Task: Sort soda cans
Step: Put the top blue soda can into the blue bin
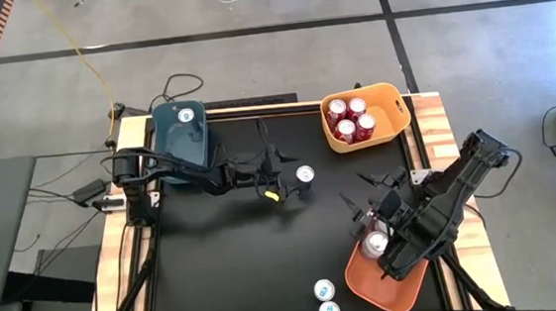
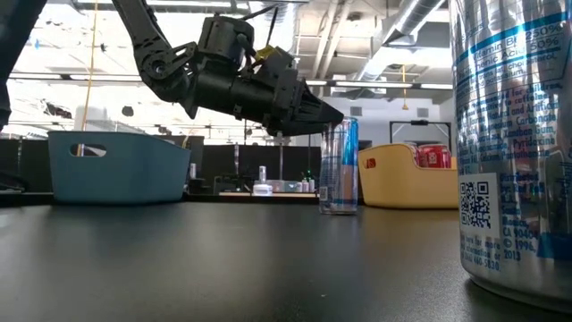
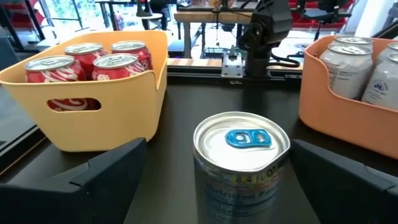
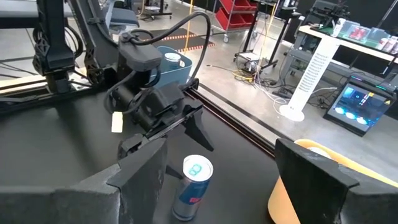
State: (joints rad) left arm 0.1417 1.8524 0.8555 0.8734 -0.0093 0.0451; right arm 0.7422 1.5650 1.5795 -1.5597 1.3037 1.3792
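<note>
Your sort stands well past halfway. Four red cans (image 1: 352, 119) sit in the yellow bin (image 1: 394, 98), silver cans (image 1: 375, 243) lie in the orange bin (image 1: 408, 290), and one blue can (image 1: 186, 114) is in the teal bin (image 1: 170, 144). Three blue cans remain on the desk (image 1: 237, 268): one mid-desk (image 1: 305, 177), between the open fingers of your left end effector (image 1: 282, 181), and two (image 1: 325, 301) at the near edge. Your right end effector (image 1: 366, 195) hangs open and empty beside the orange bin.

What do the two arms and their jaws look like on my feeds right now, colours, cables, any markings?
Both arms are matte black with boxy joint housings. The left gripper has flat, tapered black jaws, a small yellow tag near the wrist and a black cable looping over it. The right gripper looks the same black, with no markings visible.
</note>
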